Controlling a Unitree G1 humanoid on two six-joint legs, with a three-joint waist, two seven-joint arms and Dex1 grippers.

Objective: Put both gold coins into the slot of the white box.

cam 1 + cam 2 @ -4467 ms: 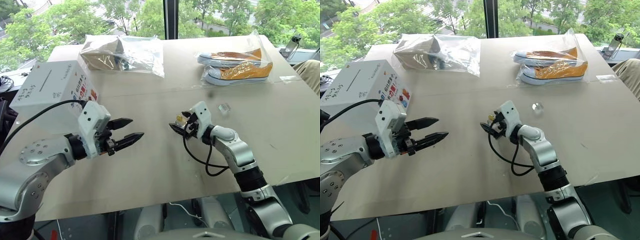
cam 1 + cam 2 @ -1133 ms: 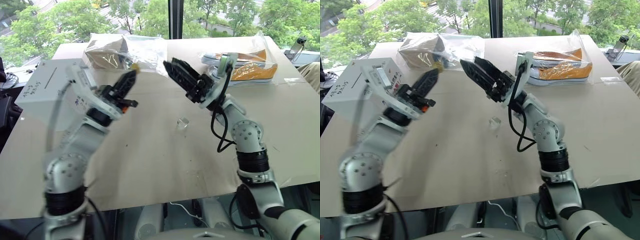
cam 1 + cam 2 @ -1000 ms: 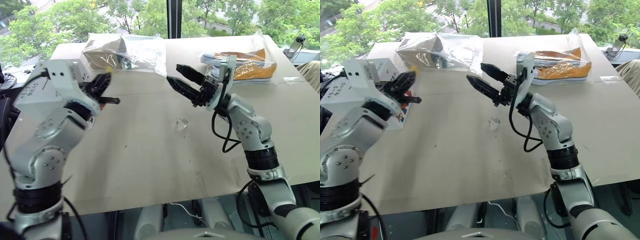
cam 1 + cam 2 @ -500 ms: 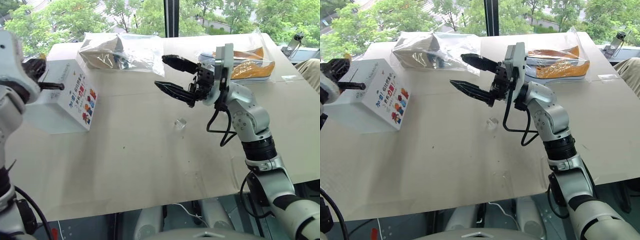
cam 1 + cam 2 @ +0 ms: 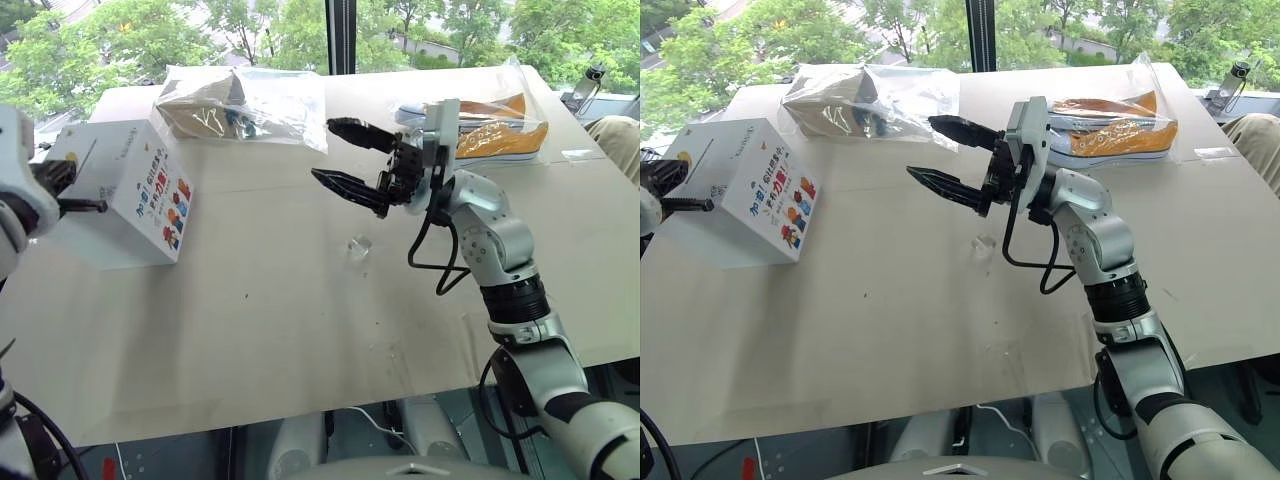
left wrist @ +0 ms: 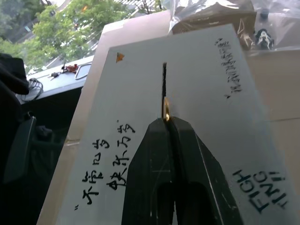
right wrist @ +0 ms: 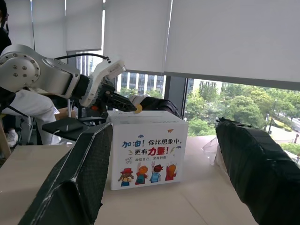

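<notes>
The white box (image 5: 120, 205) stands at the table's left side, its colourful printed panel facing the middle. The slot (image 6: 164, 79) runs as a dark slit along its top. My left gripper (image 6: 167, 121) is shut on a gold coin (image 6: 166, 108), held edge-up in line with the slot's near end, just over the box top. The right wrist view shows that coin (image 7: 138, 108) right at the top edge of the box. My right gripper (image 5: 325, 150) hangs open and empty above the table's middle, pointing toward the box.
A clear bag with a brown package (image 5: 245, 100) lies behind the box. A bag with orange sneakers (image 5: 480, 125) lies at the back right. A small clear plastic piece (image 5: 358, 245) rests on the table (image 5: 300, 330) below my right gripper.
My left gripper has taken the coin from my right gripper and carried it leftward to over the box top. The right gripper has since stayed open and almost still.
</notes>
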